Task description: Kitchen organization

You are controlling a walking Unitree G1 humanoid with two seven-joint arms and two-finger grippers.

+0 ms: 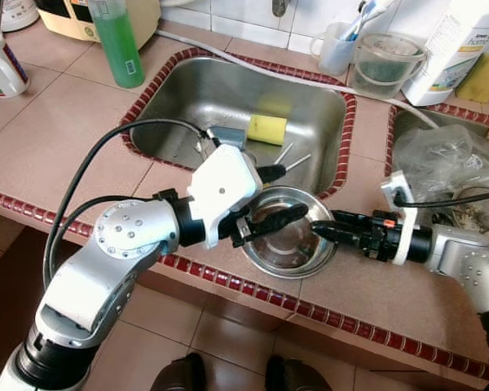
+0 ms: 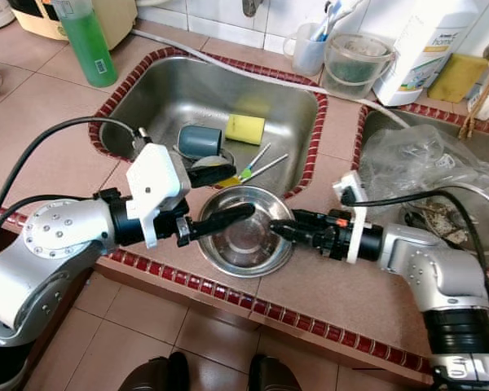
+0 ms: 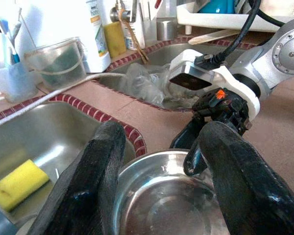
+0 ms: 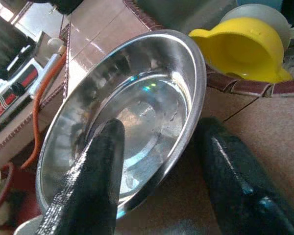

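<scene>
A round steel bowl (image 1: 287, 243) sits on the tiled counter, between the sink (image 1: 196, 98) and the counter's front edge. My left gripper (image 1: 289, 192) is open over the bowl's left side, one finger (image 3: 88, 186) above the rim nearest the sink and the other (image 3: 235, 176) across the bowl. My right gripper (image 1: 319, 224) reaches in from the right and is open, straddling the bowl's right rim (image 4: 198, 98). One of its fingers (image 4: 88, 181) is inside the bowl and the other (image 4: 235, 186) outside on the tile.
In the sink lie a yellow sponge (image 2: 244, 129), a grey cup (image 2: 200, 140), a yellow jug (image 4: 245, 49) and some utensils (image 2: 261, 167). A green bottle (image 1: 118, 41), a toothbrush cup (image 1: 336, 49), a plastic tub (image 1: 383, 65) and a white bottle (image 1: 452, 45) stand behind. A crumpled plastic bag (image 1: 440, 163) fills the right basin.
</scene>
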